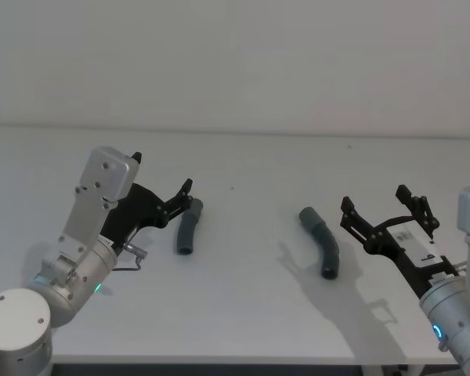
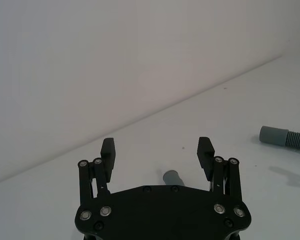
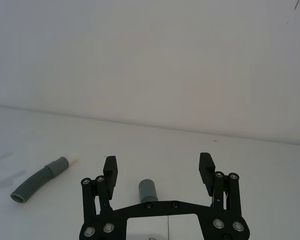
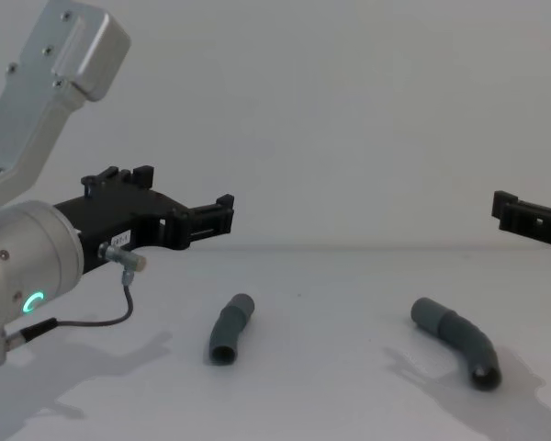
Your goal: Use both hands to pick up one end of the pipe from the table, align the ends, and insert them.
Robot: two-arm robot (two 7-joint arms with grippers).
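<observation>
Two dark grey ribbed pipe pieces lie apart on the white table [image 1: 243, 313]. The shorter, nearly straight piece [image 1: 188, 227] [image 4: 230, 329] is on the left. My left gripper [image 1: 162, 172] [image 2: 157, 146] [image 4: 222, 213] hovers open just above and left of it, and the piece's cuff end [image 2: 173, 177] shows between the jaws. The longer bent piece [image 1: 321, 241] [image 4: 459, 340] lies to the right. My right gripper [image 1: 374, 197] [image 3: 158, 162] [image 4: 505, 207] is open a little to its right, facing its cuff [image 3: 147, 190]. The left piece [image 3: 40, 177] has a dark grey tip [image 3: 74, 157].
A plain pale wall [image 1: 235, 63] rises behind the table's far edge. Bare white surface lies between the two pieces and in front of them. A thin cable [image 4: 119, 317] loops under the left wrist.
</observation>
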